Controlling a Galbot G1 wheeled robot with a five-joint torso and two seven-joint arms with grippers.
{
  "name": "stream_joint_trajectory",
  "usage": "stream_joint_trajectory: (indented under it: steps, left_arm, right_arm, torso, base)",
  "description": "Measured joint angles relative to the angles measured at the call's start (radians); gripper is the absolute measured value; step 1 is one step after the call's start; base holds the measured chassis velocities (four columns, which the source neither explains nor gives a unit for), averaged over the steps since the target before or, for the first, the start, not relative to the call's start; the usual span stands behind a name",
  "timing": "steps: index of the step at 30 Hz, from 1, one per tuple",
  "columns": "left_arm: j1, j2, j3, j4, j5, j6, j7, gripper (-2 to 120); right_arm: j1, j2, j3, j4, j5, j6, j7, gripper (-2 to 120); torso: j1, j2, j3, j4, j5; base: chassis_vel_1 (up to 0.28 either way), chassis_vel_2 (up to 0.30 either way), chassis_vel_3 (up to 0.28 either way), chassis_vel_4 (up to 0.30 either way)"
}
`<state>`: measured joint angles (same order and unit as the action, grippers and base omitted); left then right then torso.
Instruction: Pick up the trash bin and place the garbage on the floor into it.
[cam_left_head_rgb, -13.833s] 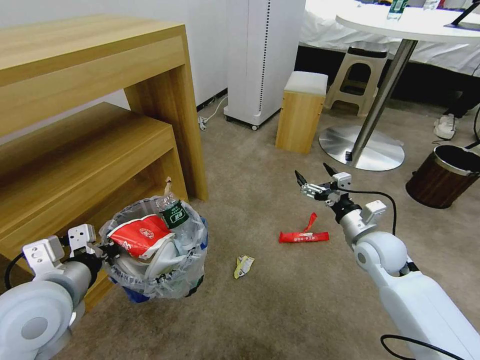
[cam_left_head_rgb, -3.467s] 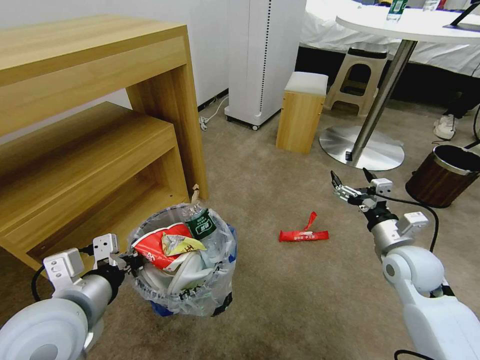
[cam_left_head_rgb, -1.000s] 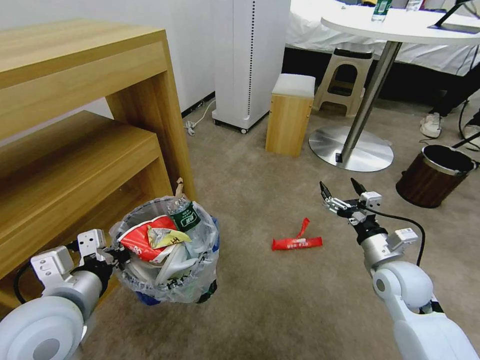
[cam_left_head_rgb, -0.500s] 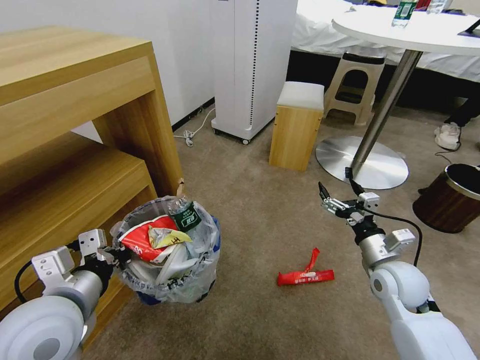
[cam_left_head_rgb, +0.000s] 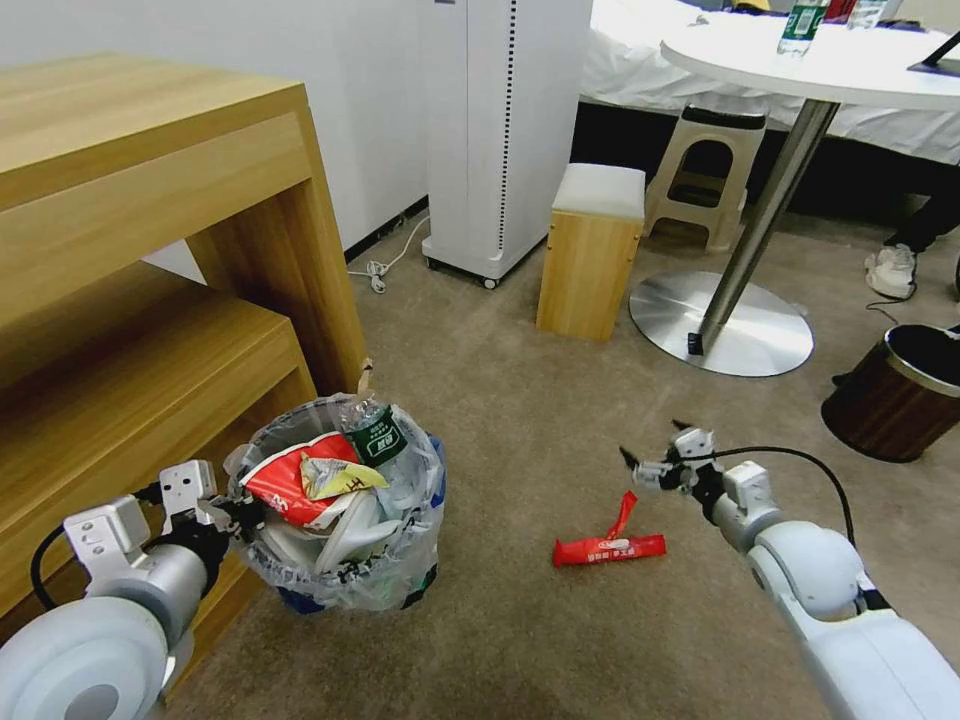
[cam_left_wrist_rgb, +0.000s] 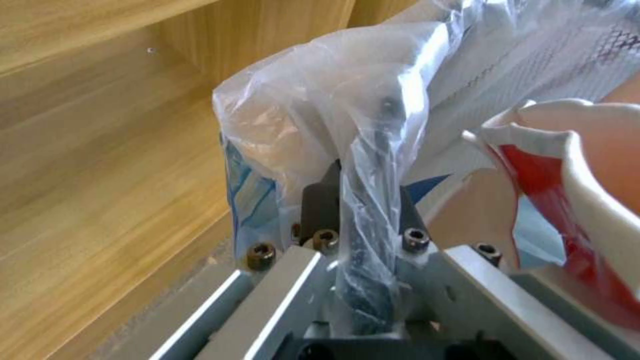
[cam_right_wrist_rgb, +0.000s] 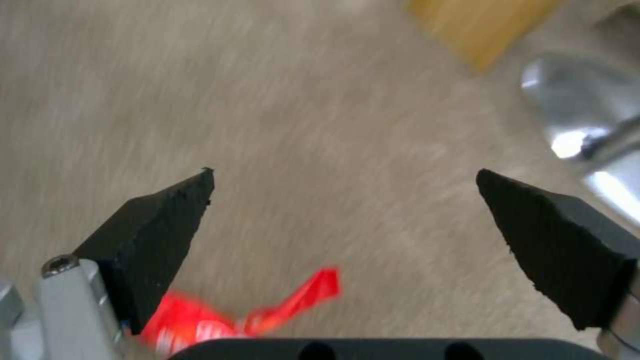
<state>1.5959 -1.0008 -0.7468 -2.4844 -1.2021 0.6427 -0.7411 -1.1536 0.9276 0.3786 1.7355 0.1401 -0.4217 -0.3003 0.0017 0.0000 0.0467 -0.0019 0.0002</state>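
On the beige floor, between the trash bin and your right gripper, lies one red wrapper, the last loose piece of garbage you can see. Right gripper hangs well above the carpet, jaws spread wide, nothing in them. Wrapper sits a little toward the robot and slightly toward the bin side from the claw; right wrist view puts it low beside one finger, not centred between the tips. Long axis runs roughly crosswise to the robot, with a thin tail sticking up toward the claw. Right arm is clearly nearer; you likely need to pull the claw back over the wrapper body and straddle its short width. Left gripper is clamped on the bin's bagged rim, holding it beside the wooden shelf unit. Bin is full: red packet, green-label bottle, white pieces.
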Motion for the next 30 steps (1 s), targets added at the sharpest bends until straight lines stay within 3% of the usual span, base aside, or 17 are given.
stream_joint_trajectory:
  steps: [1, 2, 4, 5, 6, 9, 13, 16, 20, 23, 24, 27, 30]
  left_arm:
    - [0.000, 0.000, 0.000, 0.000, 0.000, 0.000, 0.000, 1]
    - [0.006, -0.003, 0.000, -0.003, 0.006, 0.000, 0.003, 1]
    - [0.008, -0.004, 0.001, -0.004, 0.007, 0.000, 0.004, 1]
    - [0.013, -0.007, 0.002, -0.008, 0.013, 0.000, 0.006, 1]
    - [0.013, -0.007, 0.002, -0.008, 0.013, 0.000, 0.006, 1]
    - [0.024, -0.016, 0.012, -0.015, 0.029, 0.000, 0.011, 1]
    - [0.029, -0.020, 0.017, -0.015, 0.037, 0.000, 0.014, 1]
    - [0.031, -0.024, 0.021, -0.015, 0.045, 0.000, 0.016, 1]
    - [0.032, -0.030, 0.026, -0.015, 0.051, 0.000, 0.018, 1]
    - [0.033, -0.041, 0.034, -0.012, 0.065, 0.000, 0.022, 1]
    - [0.033, -0.041, 0.034, -0.012, 0.065, 0.000, 0.022, 1]
    - [0.029, -0.051, 0.044, -0.004, 0.076, 0.000, 0.025, 1]
    - [0.025, -0.054, 0.048, 0.000, 0.078, 0.000, 0.026, 1]
  right_arm:
    - [0.000, 0.000, 0.000, 0.000, 0.000, 0.000, 0.000, 100]
    - [0.033, -0.016, -0.033, -0.041, -0.019, 0.000, -0.091, 100]
    - [0.046, -0.020, -0.045, -0.057, -0.025, 0.001, -0.130, 100]
    - [0.080, -0.027, -0.071, -0.099, -0.051, 0.008, -0.233, 100]
    - [0.080, -0.027, -0.071, -0.099, -0.051, 0.008, -0.233, 100]
    - [0.152, -0.028, -0.109, -0.212, -0.130, 0.084, -0.423, 100]
    - [0.176, -0.025, -0.125, -0.253, -0.144, 0.108, -0.461, 100]
    - [0.218, -0.020, -0.138, -0.330, -0.181, 0.209, -0.610, 100]
    - [0.243, -0.019, -0.147, -0.371, -0.217, 0.261, -0.685, 100]
    - [0.293, -0.004, -0.158, -0.455, -0.211, 0.376, -0.820, 100]
    - [0.293, -0.004, -0.158, -0.455, -0.211, 0.376, -0.820, 100]
    - [0.372, 0.029, -0.150, -0.547, -0.258, 0.477, -0.976, 100]
    - [0.394, 0.034, -0.154, -0.564, -0.279, 0.490, -0.984, 100]
  torso:
    - [0.000, 0.000, 0.000, 0.0000, 0.0000]
    - [0.000, 0.000, 0.000, 0.0000, 0.0001]
    - [0.000, 0.000, 0.000, 0.0000, 0.0000]
    - [0.000, 0.000, 0.000, 0.0000, 0.0000]
    - [0.000, 0.000, 0.000, 0.0000, 0.0000]
    - [0.000, 0.000, 0.000, 0.0000, 0.0000]
    - [0.000, 0.000, 0.000, 0.0000, -0.0001]
    - [0.000, 0.000, 0.000, 0.0000, 0.0000]
    - [0.000, 0.000, 0.000, -0.0001, -0.0001]
    - [0.000, 0.000, 0.000, -0.0002, -0.0001]
    - [0.000, 0.000, 0.000, -0.0002, -0.0001]
    - [0.000, 0.000, 0.000, 0.0001, -0.0002]
    - [0.000, 0.000, 0.000, 0.0001, -0.0003]
  base:
    - [0.000, 0.000, 0.000, 0.000]
    - [0.000, 0.000, 0.000, 0.000]
    - [0.000, 0.000, 0.000, 0.000]
    - [0.000, 0.000, 0.000, 0.000]
    - [0.000, 0.000, 0.000, 0.000]
    - [0.000, 0.000, 0.000, 0.000]
    - [0.000, 0.000, 0.000, 0.000]
    - [0.000, 0.000, 0.000, 0.000]
    - [0.000, 0.000, 0.000, 0.000]
    - [0.000, 0.000, 0.000, 0.000]
    - [0.000, 0.000, 0.000, 0.000]
    - [0.000, 0.000, 0.000, 0.000]
    - [0.000, 0.000, 0.000, 0.000]
